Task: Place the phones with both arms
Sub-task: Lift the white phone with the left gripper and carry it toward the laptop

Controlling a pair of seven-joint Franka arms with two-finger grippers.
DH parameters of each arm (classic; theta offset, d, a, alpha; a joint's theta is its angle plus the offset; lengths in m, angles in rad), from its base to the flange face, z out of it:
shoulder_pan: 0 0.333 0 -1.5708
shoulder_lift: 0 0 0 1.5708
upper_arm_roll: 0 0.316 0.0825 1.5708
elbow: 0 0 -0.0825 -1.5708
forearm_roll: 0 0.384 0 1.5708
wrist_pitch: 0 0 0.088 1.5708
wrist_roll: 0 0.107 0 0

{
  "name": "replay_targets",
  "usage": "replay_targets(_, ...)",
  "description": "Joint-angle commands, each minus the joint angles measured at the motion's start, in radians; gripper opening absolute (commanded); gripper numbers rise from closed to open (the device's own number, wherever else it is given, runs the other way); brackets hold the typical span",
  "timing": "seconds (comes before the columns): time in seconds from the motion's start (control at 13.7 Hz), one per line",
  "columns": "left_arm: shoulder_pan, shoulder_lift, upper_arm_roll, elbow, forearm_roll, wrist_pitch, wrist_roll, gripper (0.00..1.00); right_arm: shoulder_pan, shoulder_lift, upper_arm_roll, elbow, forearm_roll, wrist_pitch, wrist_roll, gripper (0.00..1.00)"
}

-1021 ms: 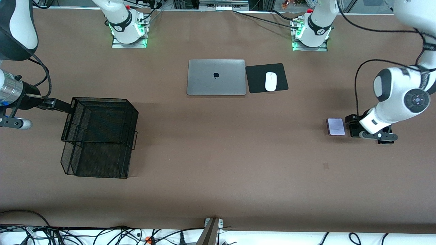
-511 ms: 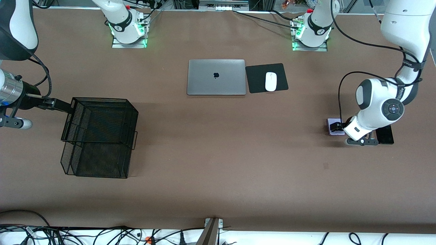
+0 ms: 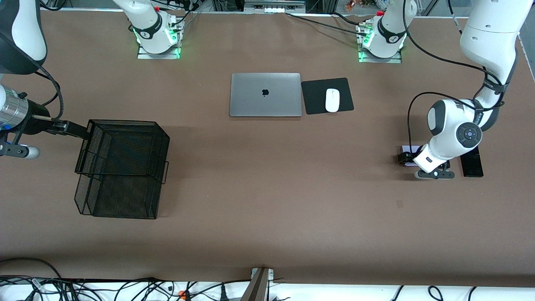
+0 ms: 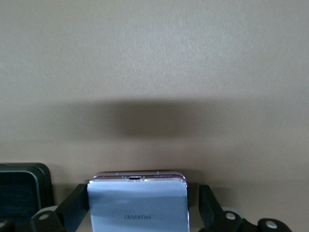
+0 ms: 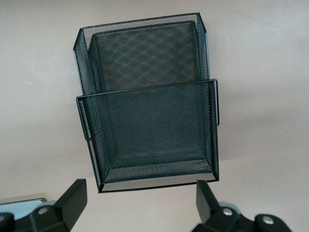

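The pale lilac phone point(image 3: 408, 148) lies flat on the table near the left arm's end, partly covered by my left gripper point(image 3: 406, 158). In the left wrist view the phone point(image 4: 137, 212) sits between the open fingers point(image 4: 71, 209) of the left gripper point(image 4: 140, 192), with a small gap on the right side only. The small black phone point(image 4: 19, 189) lies beside it and is visible beside my left gripper in the front view. My right gripper point(image 3: 77, 130) is open and empty, up in the air by the mesh basket point(image 3: 121, 167).
The black two-tier mesh basket point(image 5: 149, 121) stands toward the right arm's end of the table. A closed grey laptop point(image 3: 265, 95) and a white mouse point(image 3: 332, 100) on a black pad point(image 3: 317, 96) lie near the arms' bases.
My left gripper has moved from over the small black phone to the lilac phone and now straddles it. The black phone has come further into view. The right arm has not moved.
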State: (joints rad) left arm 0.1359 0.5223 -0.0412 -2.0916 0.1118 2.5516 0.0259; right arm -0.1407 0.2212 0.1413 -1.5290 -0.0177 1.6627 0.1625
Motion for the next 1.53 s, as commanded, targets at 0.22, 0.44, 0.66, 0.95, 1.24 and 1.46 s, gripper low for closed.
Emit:
replay_targets(0.22, 0.011, -0.001, 0.000, -0.054, -0.015, 0.091, 0.002, 0.72, -0.004, -0.020, 0.004, -0.014, -0.008, -0.011, 0.019, 1.00)
replay_targets(0.44, 0.011, 0.005, 0.000, -0.053, -0.015, 0.091, 0.000, 0.13, -0.004, -0.020, 0.004, -0.014, -0.008, -0.011, 0.019, 1.00)
replay_targets(0.66, 0.010, 0.002, 0.000, -0.038, -0.017, 0.079, -0.041, 0.00, -0.004, -0.020, 0.004, -0.013, -0.007, -0.011, 0.019, 1.00)
replay_targets(0.95, -0.024, 0.001, -0.003, 0.126, -0.015, -0.194, -0.093, 0.00, -0.004, -0.020, 0.004, -0.013, -0.007, -0.011, 0.019, 1.00)
replay_targets(1.24, -0.110, 0.016, -0.003, 0.295, -0.024, -0.381, -0.204, 0.00, -0.004, -0.020, 0.004, -0.013, -0.007, -0.011, 0.019, 1.00)
replay_targets(1.46, -0.241, 0.048, -0.003, 0.347, -0.092, -0.383, -0.350, 0.00, -0.004, -0.020, 0.004, -0.013, -0.007, -0.011, 0.019, 1.00)
